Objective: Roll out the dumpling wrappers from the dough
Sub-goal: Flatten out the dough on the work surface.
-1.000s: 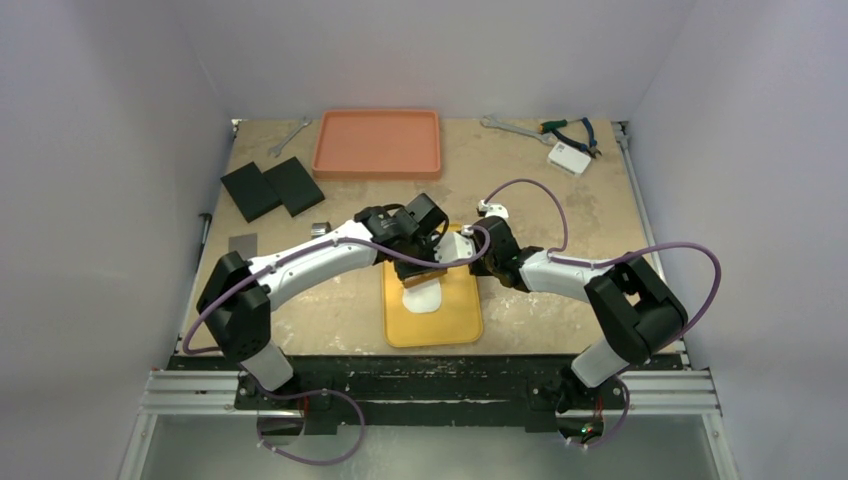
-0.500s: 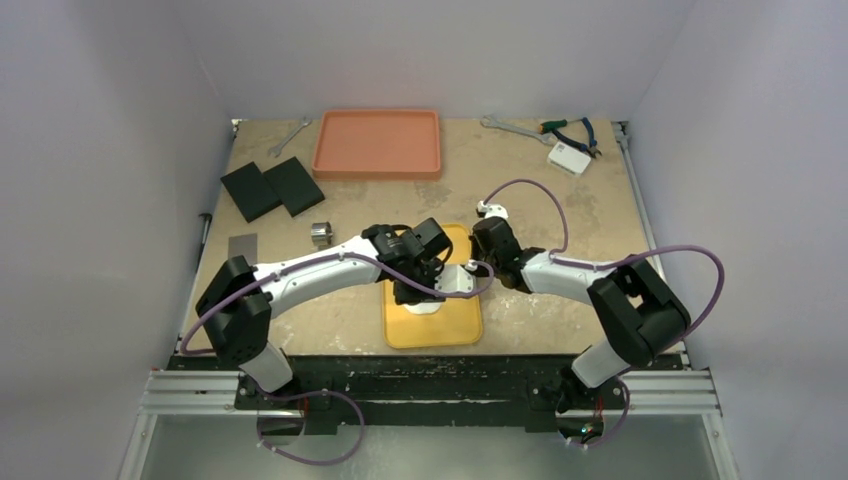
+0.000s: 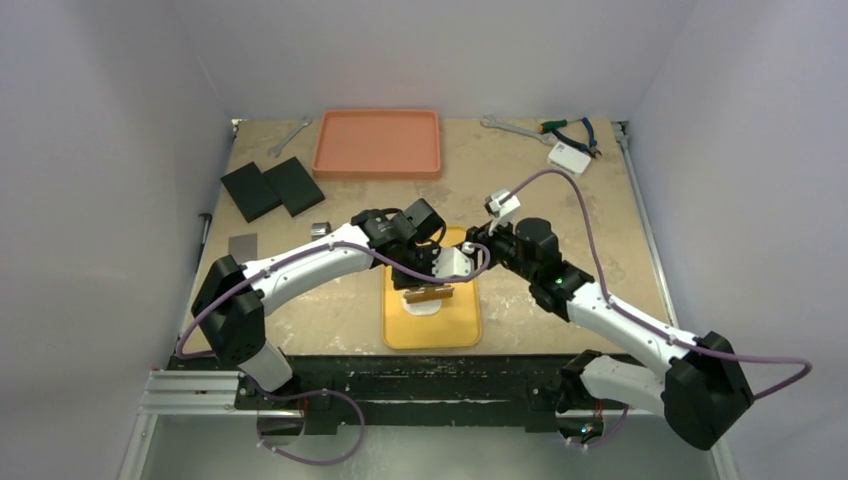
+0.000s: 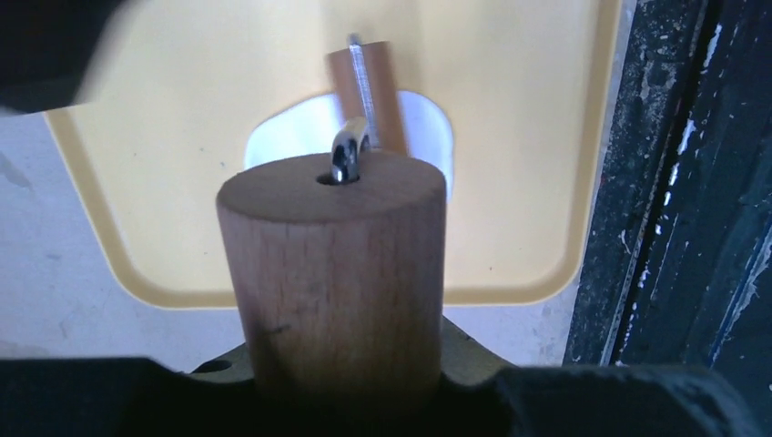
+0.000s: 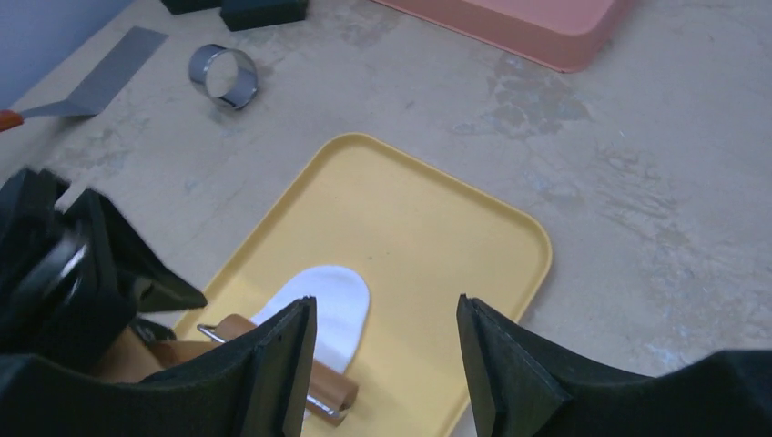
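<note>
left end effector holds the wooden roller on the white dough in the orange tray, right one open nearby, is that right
Wrong tray: the dough lies in the yellow tray, as the top external view shows; the orange tray stands farther back. The left end effector holds the wooden roller; the right end effector is open.

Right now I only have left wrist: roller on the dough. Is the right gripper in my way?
Observer: The right gripper is open and empty, hovering over the yellow tray, close beside the roller and the dough.
Operator: Where's the cutter?
Observer: The ring cutter stands on the table, off the tray, next to the scraper.
</note>
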### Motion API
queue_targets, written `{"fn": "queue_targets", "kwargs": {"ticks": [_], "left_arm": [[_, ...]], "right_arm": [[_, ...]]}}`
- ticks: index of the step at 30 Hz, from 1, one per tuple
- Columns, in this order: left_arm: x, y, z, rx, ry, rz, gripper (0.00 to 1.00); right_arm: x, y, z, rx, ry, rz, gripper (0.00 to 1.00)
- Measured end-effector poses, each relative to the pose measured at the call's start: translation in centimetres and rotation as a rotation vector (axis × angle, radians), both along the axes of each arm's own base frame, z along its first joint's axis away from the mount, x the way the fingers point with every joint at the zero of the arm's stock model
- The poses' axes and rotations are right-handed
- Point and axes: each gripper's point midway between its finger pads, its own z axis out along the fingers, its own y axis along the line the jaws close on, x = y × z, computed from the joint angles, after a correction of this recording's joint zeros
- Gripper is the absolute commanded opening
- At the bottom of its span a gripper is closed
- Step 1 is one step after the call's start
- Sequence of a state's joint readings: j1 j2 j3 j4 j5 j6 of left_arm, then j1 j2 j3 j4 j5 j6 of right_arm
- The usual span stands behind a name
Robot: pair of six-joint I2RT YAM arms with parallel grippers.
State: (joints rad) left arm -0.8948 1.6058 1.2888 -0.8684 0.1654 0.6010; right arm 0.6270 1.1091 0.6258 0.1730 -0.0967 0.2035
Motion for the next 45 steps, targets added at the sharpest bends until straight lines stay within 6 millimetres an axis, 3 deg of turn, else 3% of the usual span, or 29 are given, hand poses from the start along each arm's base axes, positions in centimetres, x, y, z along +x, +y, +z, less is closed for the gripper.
{"fn": "queue_targets", "kwargs": {"ticks": [6,12,15,19,26,35,45], "left_arm": [[0.6,0.8,0.6,-0.019,0.033,-0.027,0.00],[1.4,1.1,0.5,-0.043,0.051,-0.008,0.00],[1.5,1.0,0.5,-0.059,0.057,-0.011,0.00],[1.6,0.6,0.7,-0.082,0.056,-0.031,0.00],[1.4,0.1,0.7,-0.103,0.066,-0.046,0.00],[0.9,-0.2,0.0,-0.104,0.105,-0.071,0.00],[1.0,-0.8,0.4,-0.114,0.124,-0.079,0.00]], "right_arm": [[-3.1,-0.2,-1.8,-0.010,-0.074,0.153,0.69],[-7.7,1.2,-0.8,0.067,-0.279,0.405,0.77],[-8.7,1.5,-0.5,0.097,-0.356,0.463,0.78],[-7.9,2.4,-1.1,0.119,-0.360,0.470,0.84],[-6.3,4.2,-2.7,0.216,-0.305,0.460,0.85],[-7.2,7.6,-0.7,0.275,-0.408,0.577,0.73],[-7.1,8.1,-2.2,0.291,-0.384,0.590,0.61]]}}
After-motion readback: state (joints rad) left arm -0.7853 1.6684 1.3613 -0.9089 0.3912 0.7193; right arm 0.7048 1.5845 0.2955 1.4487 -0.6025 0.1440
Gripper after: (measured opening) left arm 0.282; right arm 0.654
